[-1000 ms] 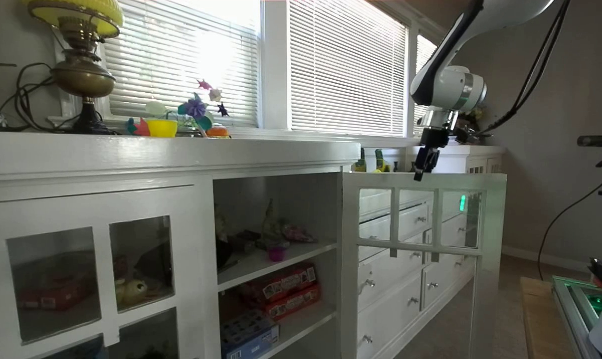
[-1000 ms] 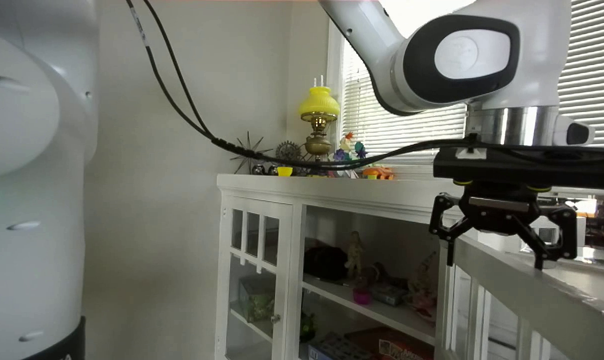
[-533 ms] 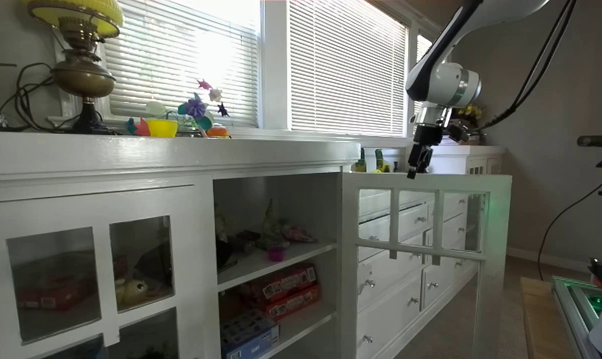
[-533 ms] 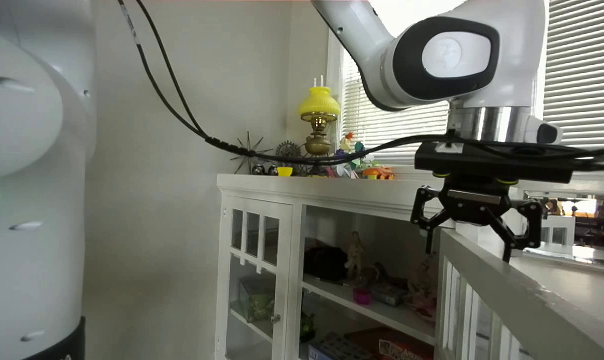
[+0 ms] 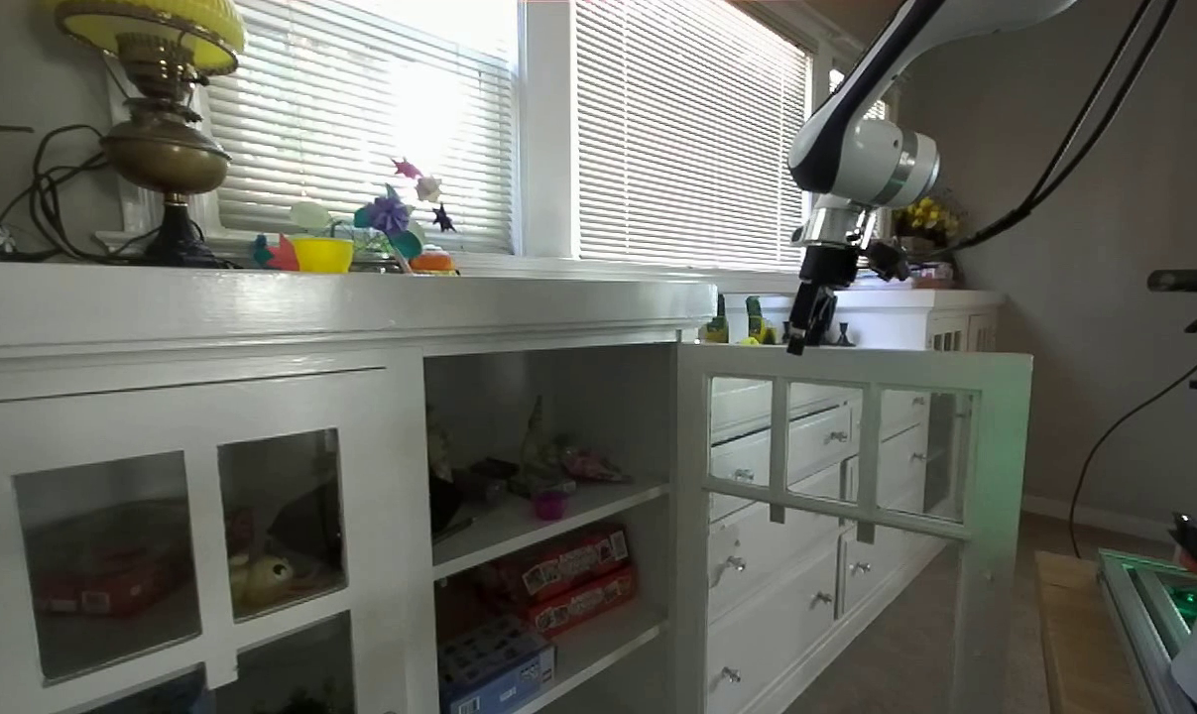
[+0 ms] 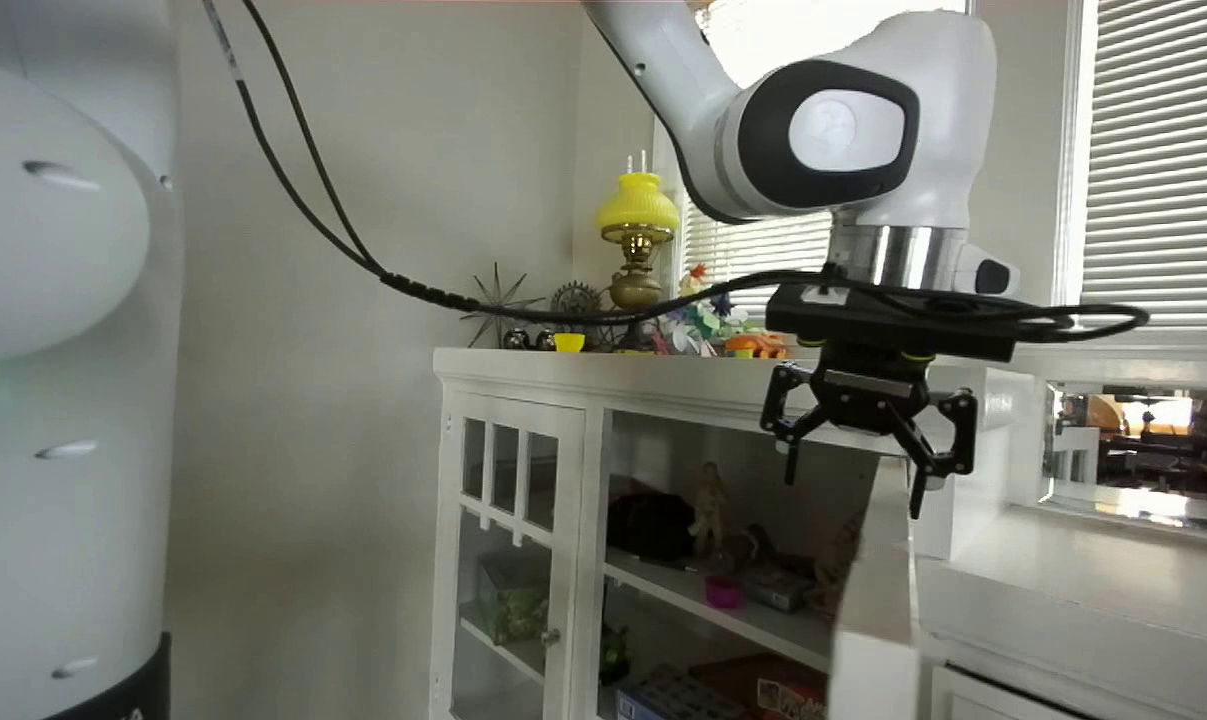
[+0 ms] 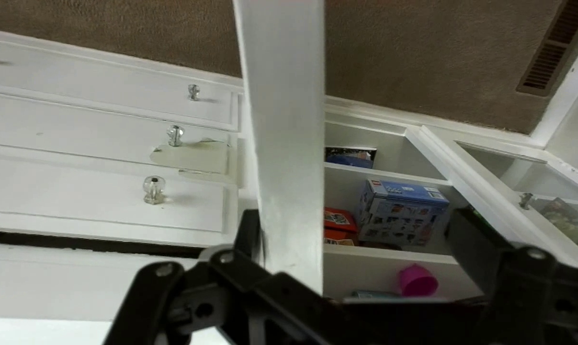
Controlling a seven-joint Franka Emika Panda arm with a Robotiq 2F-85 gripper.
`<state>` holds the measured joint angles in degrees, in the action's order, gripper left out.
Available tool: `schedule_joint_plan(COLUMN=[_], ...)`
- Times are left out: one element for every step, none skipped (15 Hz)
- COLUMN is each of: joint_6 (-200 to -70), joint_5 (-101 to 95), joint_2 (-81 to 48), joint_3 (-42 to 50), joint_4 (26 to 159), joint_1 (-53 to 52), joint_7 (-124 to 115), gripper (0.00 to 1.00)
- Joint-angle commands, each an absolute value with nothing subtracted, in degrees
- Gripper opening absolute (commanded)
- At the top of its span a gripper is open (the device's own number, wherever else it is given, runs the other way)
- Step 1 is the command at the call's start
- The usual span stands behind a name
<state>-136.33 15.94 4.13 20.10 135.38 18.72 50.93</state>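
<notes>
Cabinet door (image 7: 291, 143): apparently the swinging step; gripper (image 6: 853, 488) straddles it, spread wide; next likely needs steady sideways pressure.

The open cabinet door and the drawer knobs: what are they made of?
Open cabinet door: probably wood, from its framed build, painted white with a soft sheen; panes likely glass, since drawers show through. Drawer knobs: clear, glinting, so probably glass, though plastic is possible.

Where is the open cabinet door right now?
In an exterior view, the open cabinet door juts out just right of the shelves. In the wrist view it runs mid-picture, between the fingers of the open gripper, nearer the picture-left finger.
</notes>
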Motion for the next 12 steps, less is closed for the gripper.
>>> schedule_joint_plan(joint_6=[-135.42,-135.4,-135.39,-135.45,-135.47,-135.43,-135.46,-135.26,-135.22,-135.24,-135.13,-135.22], joint_5=[17.68,17.96,18.0,18.01,18.02,18.04,18.24,18.24,18.43,18.55,18.89,19.39], joint_2=[7.54,7.9,8.16,8.43,8.65,8.9,9.02,9.21,9.2,9.28,9.42,9.49], joint_3=[18.83,18.55,18.27,17.99,17.69,17.48,17.25,17.03,16.88,16.68,16.57,16.47], joint_4=[138.21,138.7,138.93,139.3,139.57,139.83,139.99,140.13,140.2,140.44,140.57,140.72], joint_1=[16.54,15.99,15.41,14.87,14.31,13.8,13.27,12.77,12.28,11.83,11.43,11.02], joint_7=[49.01,48.8,48.56,48.33,48.1,47.94,48.14,48.03,48.06,48.15,48.37,48.63], gripper=[1.0,1.0,1.0,1.0,1.0,1.0,1.0,1.0,1.0,1.0,1.0,1.0])
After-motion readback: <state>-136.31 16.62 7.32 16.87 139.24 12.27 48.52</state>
